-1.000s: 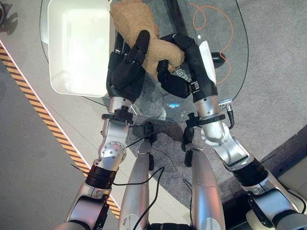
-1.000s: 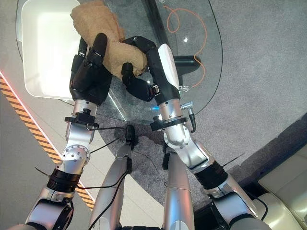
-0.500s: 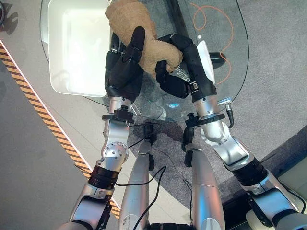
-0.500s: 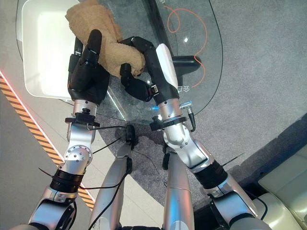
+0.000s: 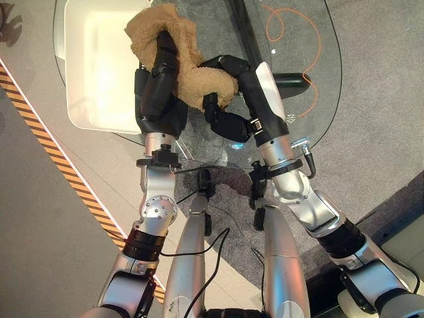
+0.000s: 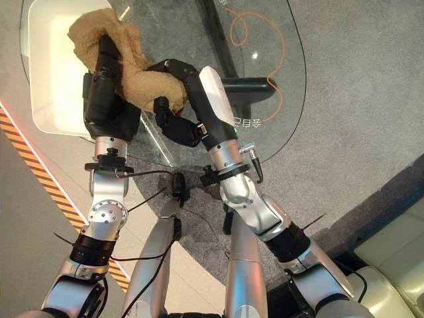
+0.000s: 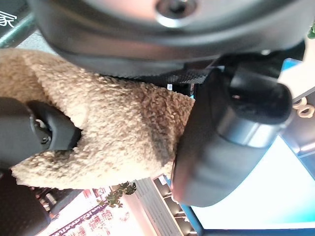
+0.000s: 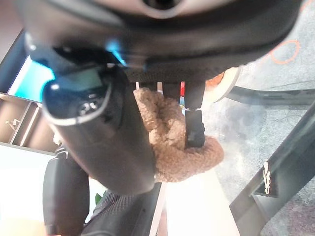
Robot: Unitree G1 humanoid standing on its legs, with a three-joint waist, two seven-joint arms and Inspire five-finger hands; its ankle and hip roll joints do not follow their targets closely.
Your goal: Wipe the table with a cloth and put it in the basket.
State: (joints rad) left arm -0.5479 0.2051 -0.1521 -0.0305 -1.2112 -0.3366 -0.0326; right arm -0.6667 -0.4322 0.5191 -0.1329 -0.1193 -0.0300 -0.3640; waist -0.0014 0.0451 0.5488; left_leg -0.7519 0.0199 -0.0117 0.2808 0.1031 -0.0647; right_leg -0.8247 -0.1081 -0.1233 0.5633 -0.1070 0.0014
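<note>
A tan fluffy cloth (image 5: 173, 58) is bunched up above the glass table (image 5: 313, 99), one end hanging over the far right part of the white basket (image 5: 93, 79). My left hand (image 5: 158, 93) is shut on that end, its thumb lying across the fabric. My right hand (image 5: 228, 109) is shut on the cloth's other end, its fingers (image 5: 225, 65) hooked over it. In the left wrist view the cloth (image 7: 113, 128) fills the space between thumb and fingers. In the right wrist view the cloth (image 8: 184, 160) hangs past the curled fingers.
The basket sits on the table's left part, beside its rim. Under the glass show a black table base (image 5: 291, 78) and an orange cable (image 5: 295, 30) on grey carpet. Yellow-black striped tape (image 5: 63, 169) runs along the floor on the left.
Both hands have carried the cloth left and slightly towards me. Its end, which was beside the basket over the glass, now overhangs the basket's far right part.
</note>
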